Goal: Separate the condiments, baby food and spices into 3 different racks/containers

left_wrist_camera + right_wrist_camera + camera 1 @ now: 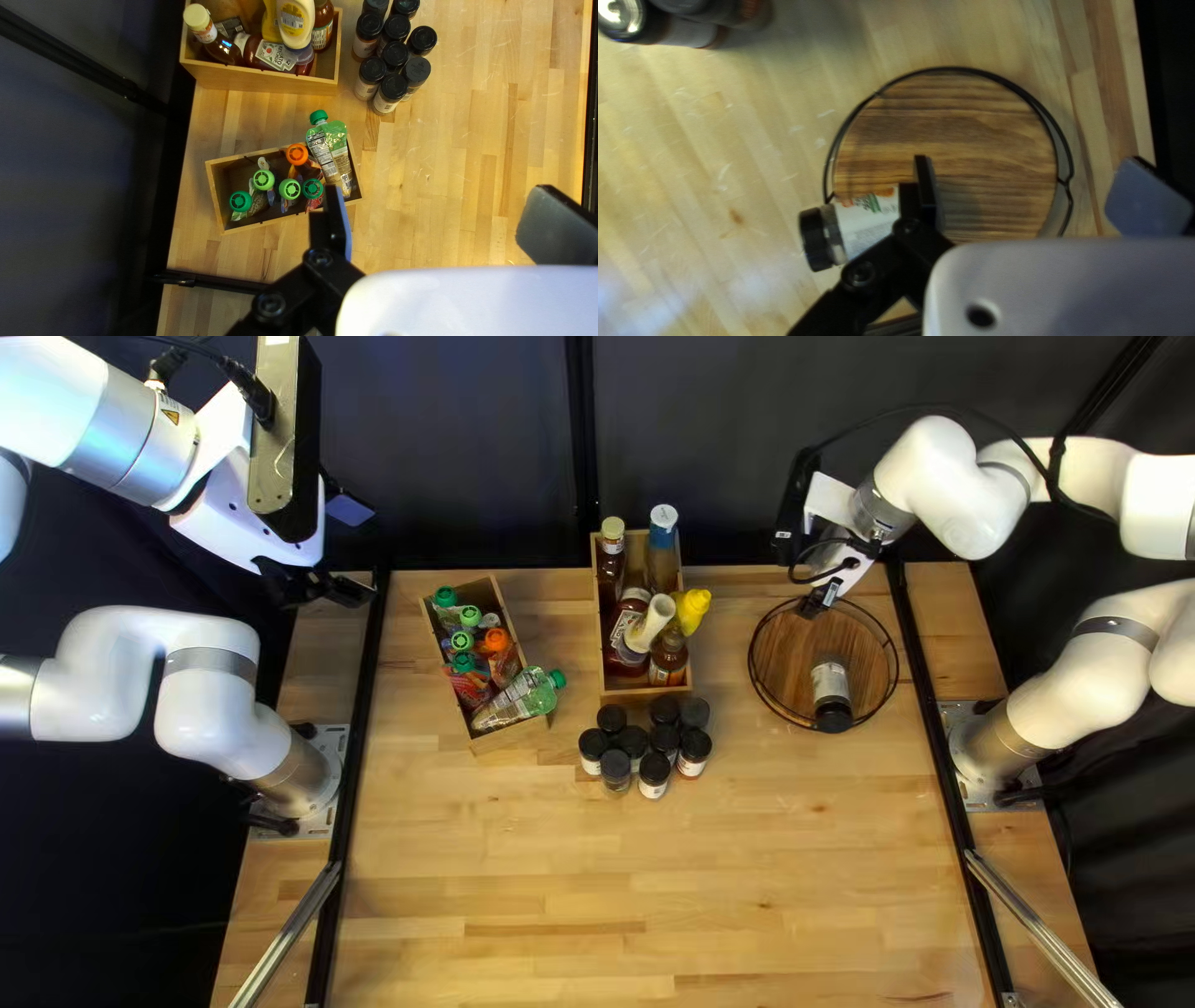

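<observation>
So our right gripper (1031,186) is wide open over the round rack (791,647), one spice jar (829,682) on its side there, and we'd guess the upright jars (632,741) left of the rack (top left view) come next, nearer it than our left gripper (438,205).

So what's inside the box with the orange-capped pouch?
The wooden box also holds pouches with four green caps, plus a larger green-capped pouch slanting out over the rim. Something pale among them is unclear. The pouches' lower parts and much of the floor are hidden.
</observation>
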Motion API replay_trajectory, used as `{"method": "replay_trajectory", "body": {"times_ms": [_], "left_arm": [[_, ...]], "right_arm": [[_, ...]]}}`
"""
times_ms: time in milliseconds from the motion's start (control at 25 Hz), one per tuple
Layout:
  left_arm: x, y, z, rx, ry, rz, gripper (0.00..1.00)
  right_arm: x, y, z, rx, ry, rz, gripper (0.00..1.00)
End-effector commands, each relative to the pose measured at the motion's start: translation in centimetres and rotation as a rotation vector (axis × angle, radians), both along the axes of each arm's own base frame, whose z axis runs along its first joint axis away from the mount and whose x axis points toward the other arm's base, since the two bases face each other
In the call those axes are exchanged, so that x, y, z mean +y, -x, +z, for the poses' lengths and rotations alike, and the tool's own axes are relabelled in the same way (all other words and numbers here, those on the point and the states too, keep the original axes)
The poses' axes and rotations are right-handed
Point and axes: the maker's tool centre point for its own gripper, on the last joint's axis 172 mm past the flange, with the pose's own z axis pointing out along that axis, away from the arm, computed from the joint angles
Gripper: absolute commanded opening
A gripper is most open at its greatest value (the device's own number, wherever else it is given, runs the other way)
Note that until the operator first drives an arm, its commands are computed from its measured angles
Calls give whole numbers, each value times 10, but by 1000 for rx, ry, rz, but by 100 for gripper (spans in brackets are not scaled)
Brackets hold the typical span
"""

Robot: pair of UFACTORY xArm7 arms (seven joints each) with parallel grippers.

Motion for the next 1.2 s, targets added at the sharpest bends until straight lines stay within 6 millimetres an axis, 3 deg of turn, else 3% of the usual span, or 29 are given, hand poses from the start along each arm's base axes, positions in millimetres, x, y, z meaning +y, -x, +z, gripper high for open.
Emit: {"method": "replay_trajectory", "body": {"times_ms": [40,280,520,760,1200], "left_arm": [[0,0,0,0,0,0,100],[0,0,0,0,0,0,100],[0,0,0,0,0,0,100],[0,0,0,0,0,0,100],[0,0,0,0,0,0,100]], "right_arm": [[32,-24,15,26,6,93,100],[92,-56,31,75,64,211,100],[143,-71,19,87,110,275,100],[166,-78,-6,72,110,229,100],[175,-83,-55,32,78,141,100]]}}
